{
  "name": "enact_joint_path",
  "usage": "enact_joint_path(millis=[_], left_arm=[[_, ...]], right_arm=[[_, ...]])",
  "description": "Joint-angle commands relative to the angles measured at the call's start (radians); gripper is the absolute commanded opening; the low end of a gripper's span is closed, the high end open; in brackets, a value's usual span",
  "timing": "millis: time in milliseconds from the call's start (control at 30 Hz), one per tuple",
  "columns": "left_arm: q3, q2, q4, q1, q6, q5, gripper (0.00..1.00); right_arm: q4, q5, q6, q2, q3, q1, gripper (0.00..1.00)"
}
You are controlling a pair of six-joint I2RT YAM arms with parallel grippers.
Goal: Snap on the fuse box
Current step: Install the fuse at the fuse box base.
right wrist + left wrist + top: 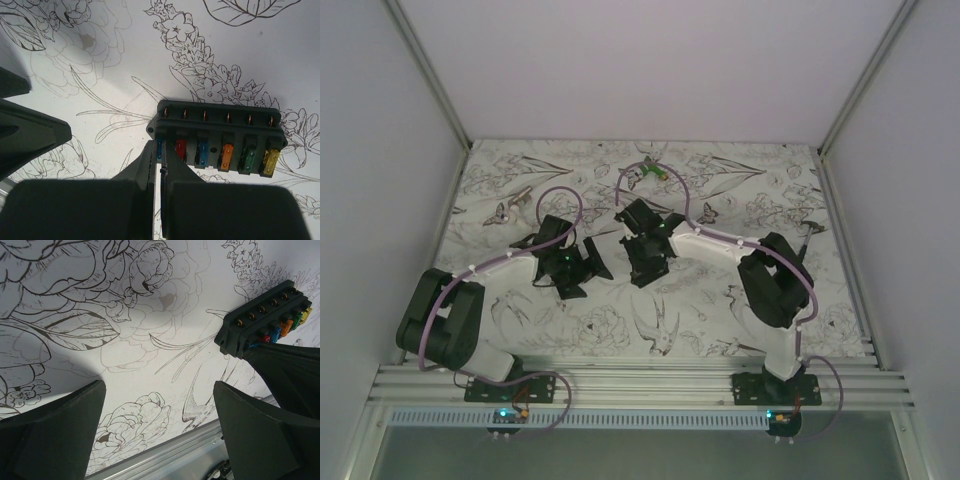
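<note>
**White-walled cell, flowered tabletop: right arm grips at the fuse box while the left waits open**

White panels (650, 60) enclose a table draped in a white cloth printed with black-line flowers and birds (740, 200). Both black arms reach in to the middle of it. A small black oblong plastic fuse box (217, 137) lies flat on the cloth near mid-table with its open face up. It shows a row of brass contacts above six slots holding coloured blade fuses (226, 156): pale blue, red, blue, orange, green and yellow.

The right gripper (161, 162) meets the box at its leftmost slot. Its two fingers are drawn almost together on the thin pale-blue fuse (159, 149), leaving only a sliver of a gap between them.

The left gripper (160, 387) hangs just beside the box with its fingers spread wide and only bare cloth between them. From its wrist camera, the fuse box (262, 320) sits beyond and outside its right-hand finger, not touching it.

A green-and-white gadget (655, 172) rests on the cloth near the back wall, well apart from both grippers.
</note>
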State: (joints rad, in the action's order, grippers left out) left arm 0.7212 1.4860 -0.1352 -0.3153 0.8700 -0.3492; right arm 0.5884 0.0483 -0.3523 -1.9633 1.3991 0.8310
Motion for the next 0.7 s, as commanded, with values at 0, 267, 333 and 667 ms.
enact_joint_path(millis=[0,267,333,667], left_arm=[[0.009,0.012,-0.033,-0.004,-0.017,0.0,0.95],[0.007,0.011,-0.033,-0.005,-0.019,-0.003,0.95],[0.006,0.008,-0.034,-0.005,-0.019,-0.003,0.95],[-0.014,-0.066,-0.052,-0.004,-0.028,0.017,0.95]], right_arm=[[0.122,-0.061,0.008,-0.131,-0.156,-0.003,0.0],[0.116,-0.078,0.019,-0.125,-0.215,-0.003,0.0],[0.109,-0.079,0.038,-0.106,-0.186,0.003,0.0],[0.099,0.023,0.145,-0.016,0.025,0.039,0.1]])
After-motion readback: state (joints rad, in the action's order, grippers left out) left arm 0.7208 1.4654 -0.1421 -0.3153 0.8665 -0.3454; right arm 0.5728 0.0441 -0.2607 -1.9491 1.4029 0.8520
